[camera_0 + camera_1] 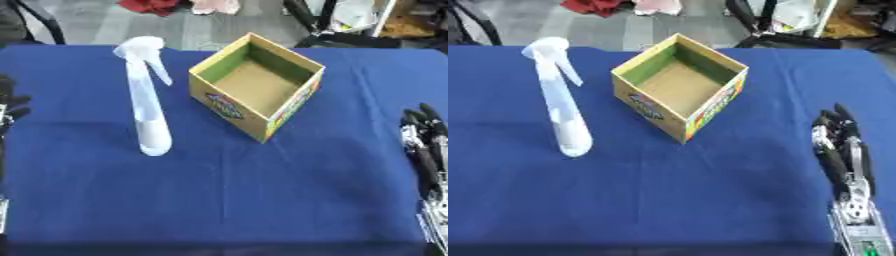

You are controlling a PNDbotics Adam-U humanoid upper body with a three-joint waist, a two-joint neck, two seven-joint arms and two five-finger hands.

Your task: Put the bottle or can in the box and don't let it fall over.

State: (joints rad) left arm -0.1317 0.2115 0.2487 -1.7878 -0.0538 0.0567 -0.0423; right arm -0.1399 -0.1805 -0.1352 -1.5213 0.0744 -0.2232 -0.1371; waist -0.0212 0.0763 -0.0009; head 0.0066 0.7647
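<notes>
The bottle (147, 100) is standing upright, long axis vertical, just right of the left hand (10, 107), whose fingers cannot be told. The right hand (842, 145) is being held straight-fingered, farther off. The box (256, 85) is sitting open beyond, on blue cloth (262, 200).

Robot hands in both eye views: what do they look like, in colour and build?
The right robot hand has slim black fingers with silver metal links between them, on a silver wrist section bearing a small green and red patch near the bottom edge. Of the left robot hand, only dark fingers with a bit of silver show at the left edge.
</notes>
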